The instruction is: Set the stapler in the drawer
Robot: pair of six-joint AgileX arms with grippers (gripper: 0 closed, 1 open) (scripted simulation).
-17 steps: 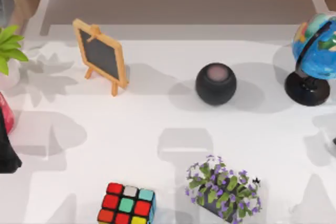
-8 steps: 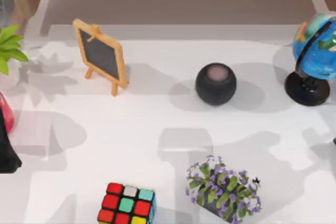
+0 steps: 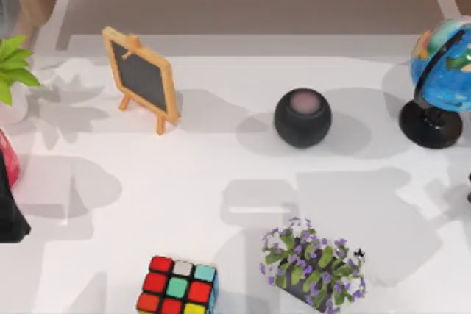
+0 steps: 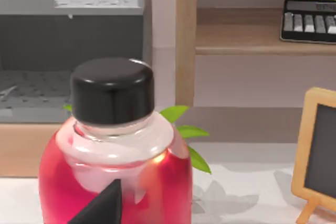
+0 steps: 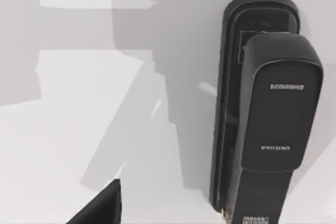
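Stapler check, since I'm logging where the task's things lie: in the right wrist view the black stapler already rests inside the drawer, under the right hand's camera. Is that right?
Not quite. The right wrist view shows the black stapler lying on the white table, not inside the drawer. It does lie under the right hand's camera.

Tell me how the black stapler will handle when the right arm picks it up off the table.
The stapler looks rigid and long, so it should lift without flexing. Its hinged top arm sits over a narrower base, so a grasp on the top alone may let the base swing open. The smooth, glossy casing could be slippery; gripping across both sides near the middle seems safest.
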